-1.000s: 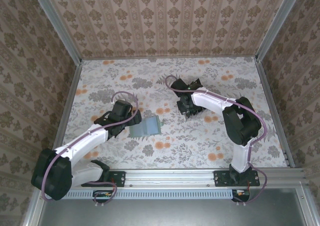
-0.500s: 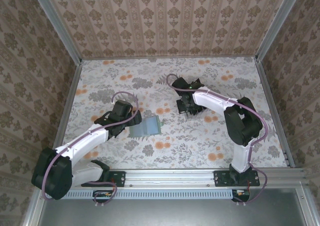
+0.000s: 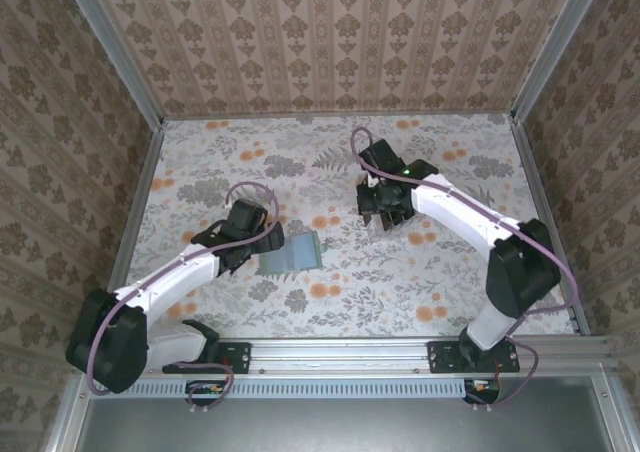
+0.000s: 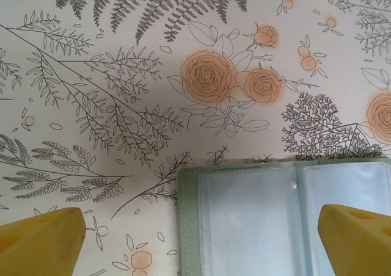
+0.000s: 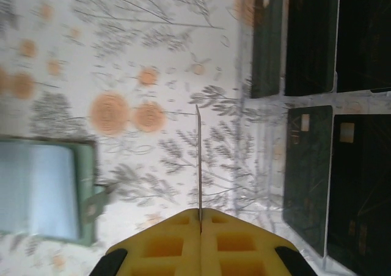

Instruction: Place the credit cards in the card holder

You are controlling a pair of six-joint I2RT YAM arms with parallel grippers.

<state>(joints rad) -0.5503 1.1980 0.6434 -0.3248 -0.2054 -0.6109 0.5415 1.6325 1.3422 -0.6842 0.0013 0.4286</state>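
The card holder (image 4: pixel 287 221) lies open on the flowered table, grey-green rim around clear pockets. In the top view it (image 3: pixel 292 253) sits left of centre. My left gripper (image 4: pixel 201 242) hovers over its left end, open wide, one yellow fingertip (image 4: pixel 43 239) off the holder and the other over its pockets. Several black credit cards (image 5: pixel 342 178) stand side by side in a clear rack at the right of the right wrist view. My right gripper (image 5: pixel 200 212) is shut on one credit card (image 5: pixel 198 160), held edge-on and pointing away. In the top view my right gripper (image 3: pixel 378 210) stands right of the holder.
Patterned walls with metal corner posts (image 3: pixel 115 57) close in the table on three sides. The rail (image 3: pixel 340 357) with both arm bases runs along the near edge. Bare flowered tabletop (image 3: pixel 330 302) lies between the holder and the rail.
My right gripper has shut on a card, and the right arm has stretched out, its elbow swinging right. The left arm and the holder have stayed put.
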